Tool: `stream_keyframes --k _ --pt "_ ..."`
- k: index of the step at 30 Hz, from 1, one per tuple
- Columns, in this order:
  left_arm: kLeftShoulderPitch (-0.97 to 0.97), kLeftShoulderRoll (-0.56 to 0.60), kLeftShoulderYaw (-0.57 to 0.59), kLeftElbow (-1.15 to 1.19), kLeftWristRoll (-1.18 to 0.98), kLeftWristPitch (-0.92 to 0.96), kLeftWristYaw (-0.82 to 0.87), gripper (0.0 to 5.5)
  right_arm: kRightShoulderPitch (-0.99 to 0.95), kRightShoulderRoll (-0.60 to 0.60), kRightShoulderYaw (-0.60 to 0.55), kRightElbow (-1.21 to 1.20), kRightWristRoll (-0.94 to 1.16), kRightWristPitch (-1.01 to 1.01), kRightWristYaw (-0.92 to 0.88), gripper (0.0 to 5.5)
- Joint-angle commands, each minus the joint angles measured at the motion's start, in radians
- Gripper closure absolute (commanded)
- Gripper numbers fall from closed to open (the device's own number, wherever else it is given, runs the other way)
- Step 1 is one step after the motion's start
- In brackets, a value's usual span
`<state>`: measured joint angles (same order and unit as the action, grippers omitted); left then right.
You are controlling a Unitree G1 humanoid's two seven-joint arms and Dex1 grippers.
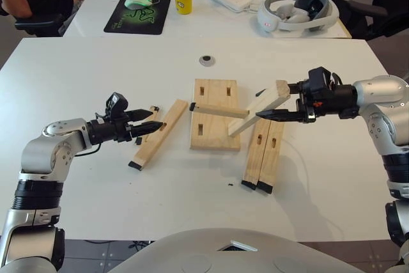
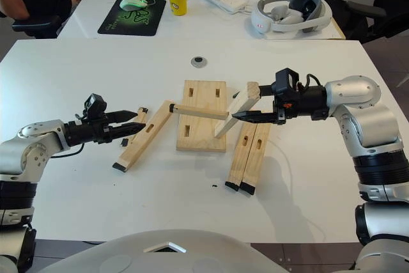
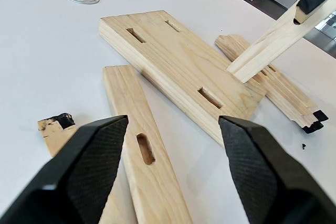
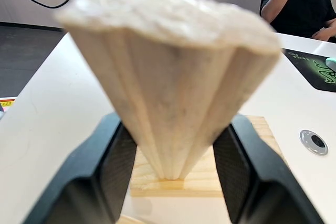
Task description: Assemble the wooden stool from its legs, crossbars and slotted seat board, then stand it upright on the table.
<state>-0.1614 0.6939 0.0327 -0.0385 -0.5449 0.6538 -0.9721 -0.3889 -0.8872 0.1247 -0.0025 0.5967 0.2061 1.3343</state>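
While the pale slotted wooden seat board (image 1: 215,114) lies flat on the white tabletop (image 1: 96,183), a light wooden stool leg (image 1: 267,103) is held tilted over the board's right-hand edge, its lower end resting on or just above the board. This leg is clamped between the fingers of the right gripper (image 1: 267,113), which are pressed against its two sides at its upper part. A thin wooden crossbar (image 1: 220,110) is met by the held leg at one end and is carried across the board, raised above it, with its dark tip over the board's left edge; whether it is fully seated in the leg cannot be told. Just to the right of the board, two more wooden legs with dark feet (image 1: 263,158) are laid side by side and touching. To the left of the board, a slotted wooden leg (image 1: 153,137) is laid flat at a slant, and a short wooden piece with a dark end (image 3: 55,128) is seen just beyond it. The left gripper (image 1: 153,120) is held low beside that leg, farther from the board, its fingers apart and nothing between them. A round grey grommet (image 1: 206,61) is set in the tabletop beyond the board's far edge.
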Motion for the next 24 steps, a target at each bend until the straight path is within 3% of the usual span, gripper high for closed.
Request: stream_keyframes --k 1,8,22,24 --pt "0.049 -0.094 -0.051 -0.077 0.036 -0.086 0.052 2.45 0.091 -0.016 0.056 0.047 -0.138 0.027 -0.025 3.45" --pt "0.122 -0.24 -0.176 -0.15 0.104 -0.197 0.124 3.33 0.045 -0.005 0.074 0.064 -0.144 0.03 -0.014 3.45" --pt "0.136 -0.438 -0.367 -0.023 0.415 -0.421 0.386 5.48 -0.05 0.012 0.131 0.117 -0.156 0.027 0.036 3.45" --pt "0.139 -0.455 -0.382 -0.014 0.428 -0.418 0.398 5.5 -0.058 0.013 0.136 0.126 -0.161 0.024 0.044 3.45"
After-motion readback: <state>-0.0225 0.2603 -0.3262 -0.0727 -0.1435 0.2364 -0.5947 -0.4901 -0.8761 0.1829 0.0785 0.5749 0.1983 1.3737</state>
